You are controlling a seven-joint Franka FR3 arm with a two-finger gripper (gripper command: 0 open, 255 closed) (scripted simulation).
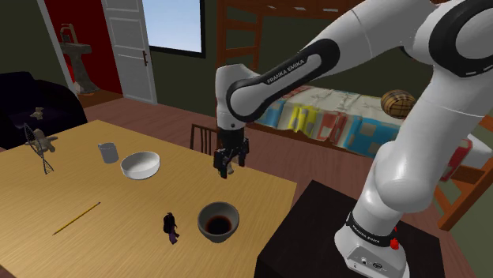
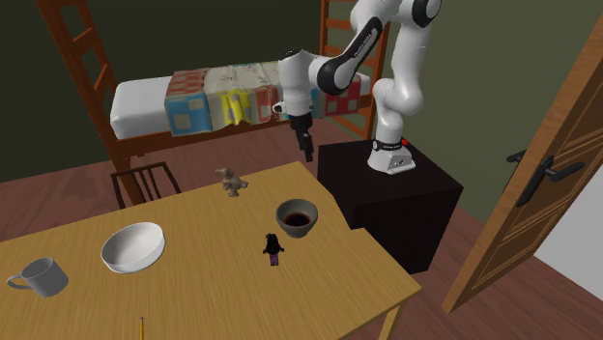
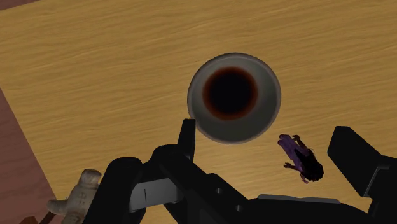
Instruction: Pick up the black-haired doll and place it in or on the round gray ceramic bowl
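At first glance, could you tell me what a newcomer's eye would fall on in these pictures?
The big white arm reaches over the wooden table, its black claw open above the surface. Just below stand a gray bowl with a dark centre and, beside it, a tiny black-haired doll in purple.

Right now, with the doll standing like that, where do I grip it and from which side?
Grip the black-haired doll at its purple torso, coming straight down from above. It stands upright and slim on the table, apart from the gray bowl, so there is room on both flanks.
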